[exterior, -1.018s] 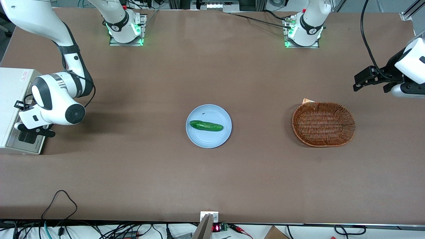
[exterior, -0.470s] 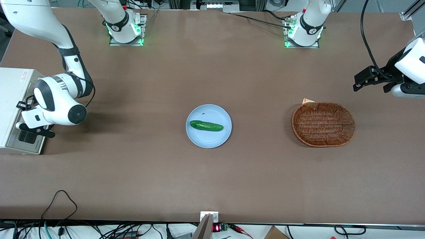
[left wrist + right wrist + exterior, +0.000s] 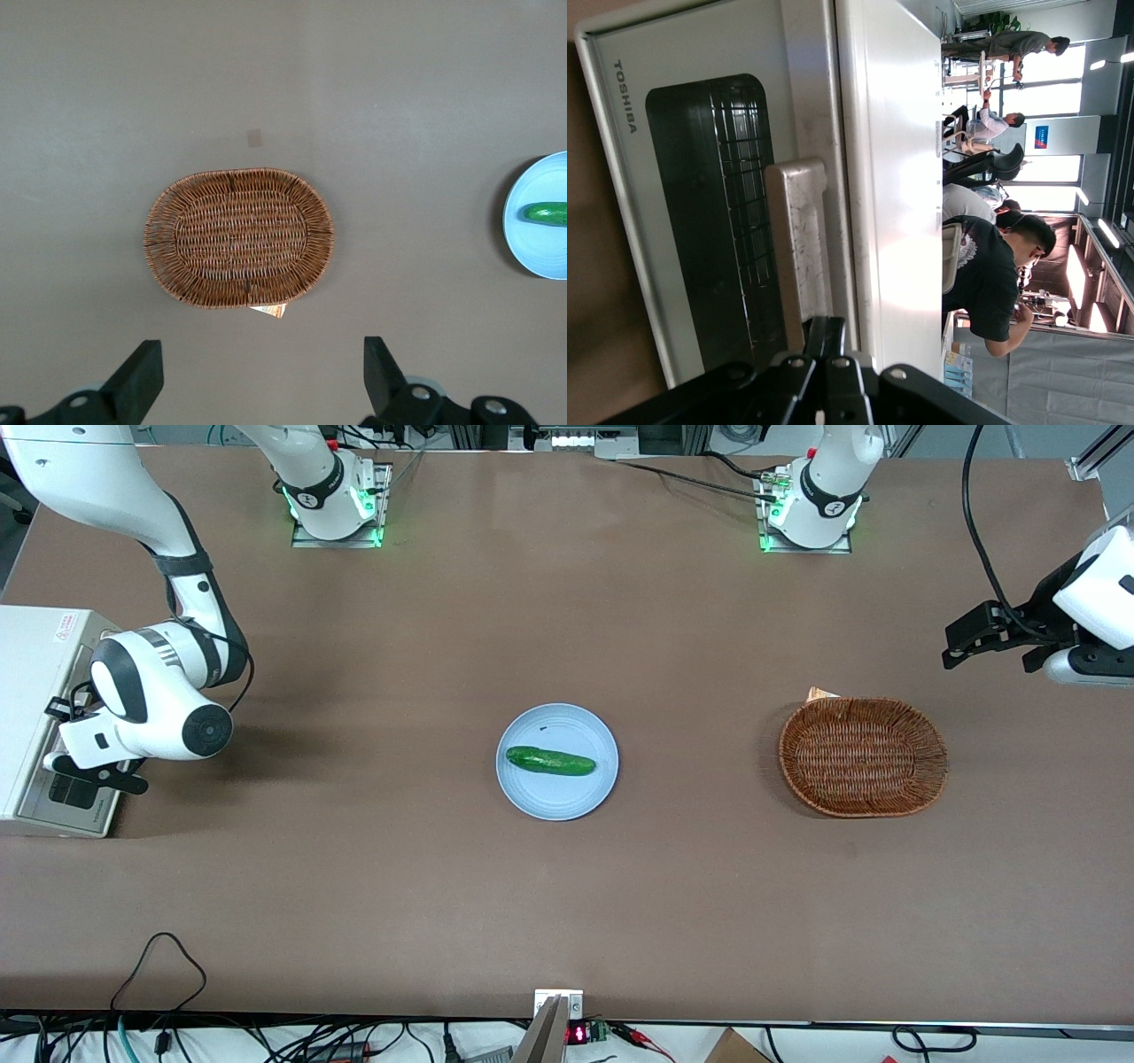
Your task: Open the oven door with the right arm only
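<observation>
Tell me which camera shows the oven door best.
The right wrist view: the oven door fills about its left half, with dark window and bar handle, the gripper at the handle. The front view shows only a foreshortened sliver under the right arm. The left wrist view shows none.

Brown table, bright windows, cables

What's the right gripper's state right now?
Right gripper: at the oven door by its bar handle; closed.
</observation>
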`<control>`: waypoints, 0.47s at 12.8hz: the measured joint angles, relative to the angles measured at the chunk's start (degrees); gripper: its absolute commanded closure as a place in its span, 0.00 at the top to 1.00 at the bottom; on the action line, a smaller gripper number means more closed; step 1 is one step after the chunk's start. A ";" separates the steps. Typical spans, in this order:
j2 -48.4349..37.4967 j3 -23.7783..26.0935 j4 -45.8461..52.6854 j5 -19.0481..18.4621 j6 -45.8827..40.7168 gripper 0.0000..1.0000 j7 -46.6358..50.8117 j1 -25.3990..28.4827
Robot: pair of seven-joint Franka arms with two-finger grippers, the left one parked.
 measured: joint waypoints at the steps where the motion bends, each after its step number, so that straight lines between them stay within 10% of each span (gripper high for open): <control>1: -0.21 0.05 0.01 0.88 0.42 0.02 -0.27 0.04; 6: -1.16 1.92 0.29 8.11 2.74 0.02 -3.00 0.45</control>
